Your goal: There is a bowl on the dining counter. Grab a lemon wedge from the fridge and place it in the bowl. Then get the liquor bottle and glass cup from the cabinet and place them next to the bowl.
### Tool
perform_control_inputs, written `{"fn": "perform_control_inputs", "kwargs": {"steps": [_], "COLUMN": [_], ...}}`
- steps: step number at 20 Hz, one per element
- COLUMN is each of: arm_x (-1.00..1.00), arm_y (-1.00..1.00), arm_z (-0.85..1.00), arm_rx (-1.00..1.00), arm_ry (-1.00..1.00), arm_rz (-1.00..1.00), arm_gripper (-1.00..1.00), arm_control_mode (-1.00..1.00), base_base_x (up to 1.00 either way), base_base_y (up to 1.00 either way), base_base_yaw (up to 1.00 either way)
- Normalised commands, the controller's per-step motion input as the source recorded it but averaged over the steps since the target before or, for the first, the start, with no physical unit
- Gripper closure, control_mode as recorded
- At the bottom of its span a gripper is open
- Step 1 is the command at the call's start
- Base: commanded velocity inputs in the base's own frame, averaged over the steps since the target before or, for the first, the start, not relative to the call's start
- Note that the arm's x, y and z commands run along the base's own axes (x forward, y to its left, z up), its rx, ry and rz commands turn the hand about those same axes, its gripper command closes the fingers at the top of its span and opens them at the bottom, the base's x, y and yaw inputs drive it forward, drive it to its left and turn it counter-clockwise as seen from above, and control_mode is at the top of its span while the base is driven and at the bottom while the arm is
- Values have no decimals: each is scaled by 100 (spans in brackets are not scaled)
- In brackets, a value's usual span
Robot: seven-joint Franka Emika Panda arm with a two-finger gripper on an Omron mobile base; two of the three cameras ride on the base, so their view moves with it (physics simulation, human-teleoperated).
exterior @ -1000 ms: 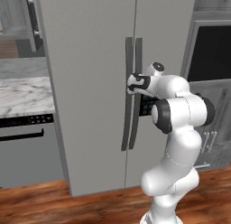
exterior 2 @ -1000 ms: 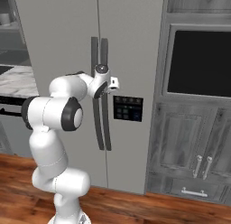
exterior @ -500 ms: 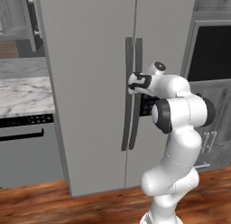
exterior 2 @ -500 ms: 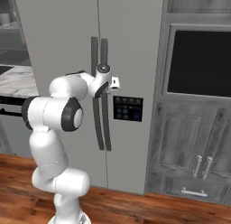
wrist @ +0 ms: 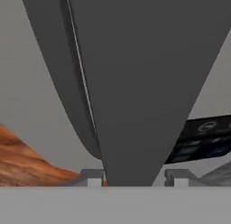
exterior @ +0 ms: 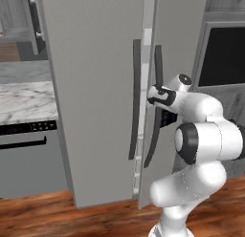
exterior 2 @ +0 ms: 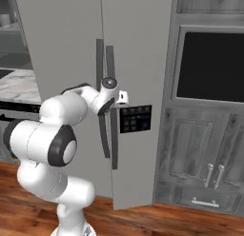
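The fridge fills the middle of both base views, a tall grey steel front with two long dark vertical handles meeting at its centre seam. Its right door already stands slightly proud of the left one, showing a pale gap along the seam in the left base view. The white arm reaches in at mid height, and the gripper sits on the right-hand handle. In the hand view that handle runs as a broad dark bar between the two fingertips, which stand partly closed and look clamped on it.

The step in hand appears to be opening the fridge to reach the lemon wedge. To do it well, the grip should hold firm while the hand follows the door's arc around its hinge on the right, rather than pulling straight back, which could slip the fingers off the bar.

The right base view shows the dark button panel just beside the hand, while the left base view gives the seam gap and a marble counter to the left
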Motion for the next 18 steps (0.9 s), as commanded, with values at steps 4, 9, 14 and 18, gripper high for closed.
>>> {"fn": "perform_control_inputs", "kwargs": {"steps": [4, 9, 14, 18], "arm_x": [-100, -72, -5, -65], "arm_y": [-48, -32, 1, 0], "arm_z": [5, 1, -10, 9], "arm_rx": [10, 5, -5, -1], "arm_ry": [-3, 0, 5, -4], "arm_rz": [-4, -2, 0, 0], "arm_gripper": [100, -100, -100, -100], "arm_control_mode": [-100, -100, -100, -100], "base_base_x": [0, 0, 0, 0], "base_base_y": [0, 0, 0, 0], "base_base_yaw": [0, 0, 0, 0]}}
